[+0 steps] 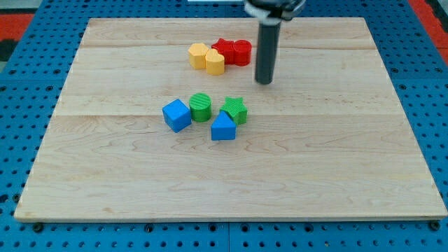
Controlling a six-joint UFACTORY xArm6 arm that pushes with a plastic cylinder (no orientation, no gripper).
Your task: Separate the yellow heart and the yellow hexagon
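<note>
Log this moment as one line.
my tip: right of red blocks | yellow heart, yellow hexagon: touching, unseparated | contact: none

No text, label, brand, number or sign can be read anywhere in the camera view: none on the wooden board (231, 175), none on the coloured blocks, none on the dark rod, none on the blue pegboard around it.

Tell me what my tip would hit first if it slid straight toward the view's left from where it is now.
Probably nothing: my tip sits right of and slightly below the red blocks and yellow blocks, and above the green star. A straight leftward line seems to pass between the groups, though depth is uncertain.
</note>
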